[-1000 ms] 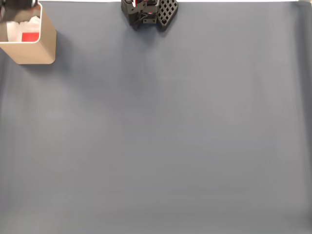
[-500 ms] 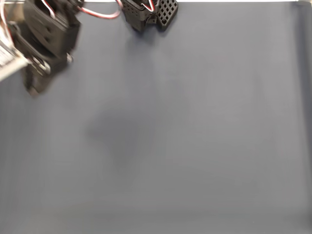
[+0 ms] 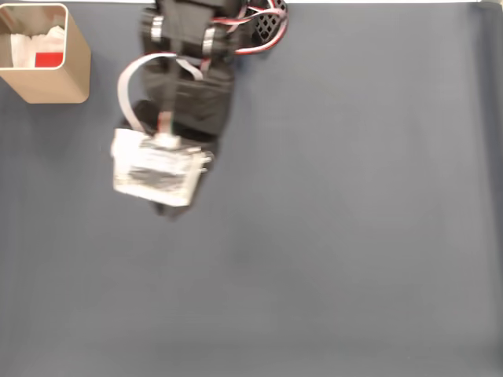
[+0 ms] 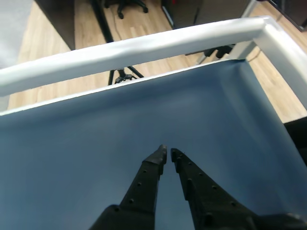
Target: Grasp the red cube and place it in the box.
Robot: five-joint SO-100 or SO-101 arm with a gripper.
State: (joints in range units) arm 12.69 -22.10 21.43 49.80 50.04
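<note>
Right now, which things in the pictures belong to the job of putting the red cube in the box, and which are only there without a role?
Belong to the job:
- red cube, lying inside the box
- box, at the top left corner of the fixed view
- gripper, fingertips nearly touching, holding nothing

Only there:
- blue-grey mat under everything
- white frame rail beyond the mat
- wooden floor behind it

Likely an office: wood floor (image 4: 53, 57), rolling chair base (image 4: 125, 5) beyond table.

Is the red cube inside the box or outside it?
Inside. The fixed view shows the red cube lying on white padding within the walls of the box.
</note>
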